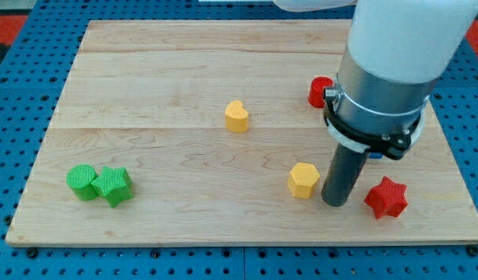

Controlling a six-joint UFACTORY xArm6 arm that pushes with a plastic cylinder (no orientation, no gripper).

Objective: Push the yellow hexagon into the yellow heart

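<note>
Rod: the arm carries no gripper and no fingers, so there is nothing to release or clench; it ends in a plain dark rod.
Tip: it stands on the wooden board near the bottom-right corner, just to the right of the yellow hexagon, very close, though I cannot tell if it is touching.
Yellow hexagon: it sits toward the bottom edge, right of the middle.
Yellow heart: it lies well apart from the hexagon, up and to the left, near the centre of the board.
Red star: just to the right of the tip, close to the right edge.
Red block: near the top-right, partly hidden by the arm; its shape is unclear.
Blue block: only a sliver shows under the arm's collar.
Green blocks: a round one and an angular one, touching, near the bottom-left corner.
Step in hand: by the look of it, the tip is lining up behind the hexagon for the push.
Next move: the heart lies up-left, so the tip seems to need a place lower on the hexagon's right side, then a steady diagonal push.
Risk: an off-centre push could let the hexagon slip aside.
</note>
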